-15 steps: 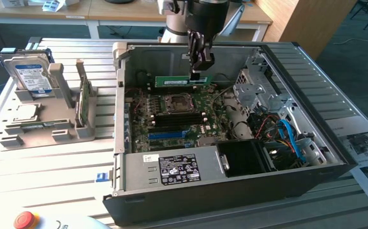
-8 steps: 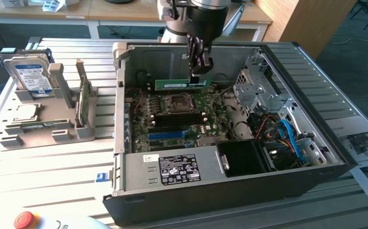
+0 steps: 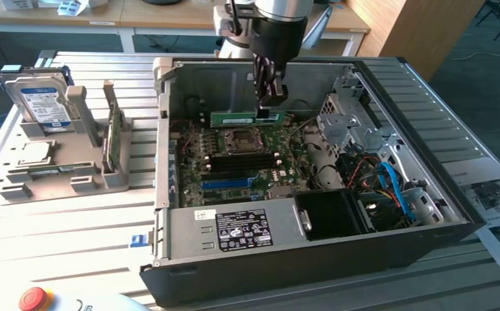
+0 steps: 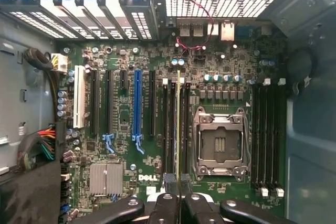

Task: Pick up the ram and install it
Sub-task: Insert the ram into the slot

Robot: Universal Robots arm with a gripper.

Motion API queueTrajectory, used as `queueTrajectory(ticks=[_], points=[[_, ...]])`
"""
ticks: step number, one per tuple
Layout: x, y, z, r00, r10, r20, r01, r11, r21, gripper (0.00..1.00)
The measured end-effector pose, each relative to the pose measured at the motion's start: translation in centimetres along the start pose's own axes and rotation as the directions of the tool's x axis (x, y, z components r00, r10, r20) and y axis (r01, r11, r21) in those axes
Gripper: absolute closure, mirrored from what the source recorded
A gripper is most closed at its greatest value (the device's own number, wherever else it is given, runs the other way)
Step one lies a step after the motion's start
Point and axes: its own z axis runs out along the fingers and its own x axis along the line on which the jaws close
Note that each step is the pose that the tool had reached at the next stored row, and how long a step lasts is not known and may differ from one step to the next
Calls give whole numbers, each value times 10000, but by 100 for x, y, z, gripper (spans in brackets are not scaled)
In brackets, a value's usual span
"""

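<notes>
My gripper [image 3: 270,103] hangs inside the open computer case [image 3: 440,194], shut on the ram [image 3: 235,118]. The ram is a long green stick held on edge above the motherboard [image 3: 232,175], over the memory slots on the near side of the processor socket [image 3: 238,138]. In the wrist view the ram [image 4: 178,124] shows edge-on as a thin line between my black fingers [image 4: 167,205]. It runs along the black memory slots [image 4: 170,129] beside the processor socket [image 4: 219,142]. It does not touch a slot yet.
A grey holder [image 3: 59,181] on the exterior view's left carries a hard drive [image 3: 42,97], a silver processor chip [image 3: 34,153] and another green board [image 3: 113,136] standing on edge. Cables and drive cages [image 3: 379,162] fill the case's right side. A red button [image 3: 34,298] sits at the front.
</notes>
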Motion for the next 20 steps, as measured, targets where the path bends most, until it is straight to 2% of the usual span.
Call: queueTrajectory(ticks=[20], points=[[-8, 2, 216, 10000, 31, 1, -31, 10000, -1, 88]])
